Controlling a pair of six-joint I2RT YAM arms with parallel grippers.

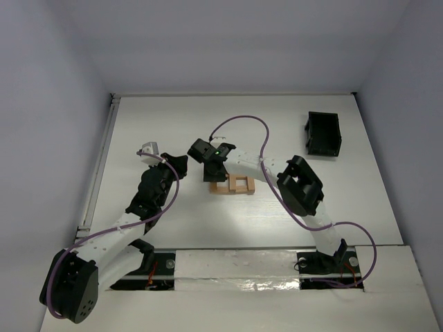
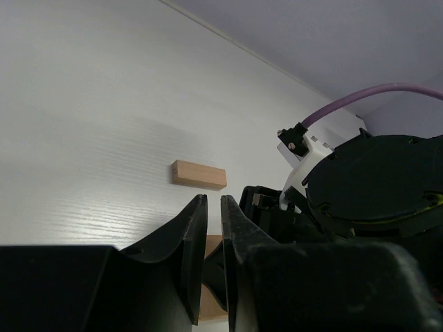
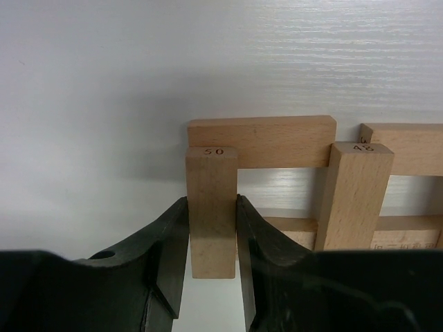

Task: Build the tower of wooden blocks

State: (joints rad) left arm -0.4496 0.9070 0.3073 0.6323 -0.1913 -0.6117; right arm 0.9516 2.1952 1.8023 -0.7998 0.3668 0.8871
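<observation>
Pinching one light wooden block point(image 3: 211, 173) (end face stamped 50) by its long sides with the right gripper point(image 3: 211, 202), jaws pressed flat against the wood. Rests that piece crosswise on a lower block point(image 3: 261, 142) of the wood block tower point(image 1: 234, 185), near the middle of the table point(image 1: 173, 117), parallel to a second cross-piece point(image 3: 354, 194). Shows left gripper point(image 2: 213, 202) just left of the tower, jaws nearly together, thin slit between, nothing in it. Finds one separate block point(image 2: 199, 174) lying flat beyond its fingertips. Records black box point(image 1: 323, 133) well apart, far right
</observation>
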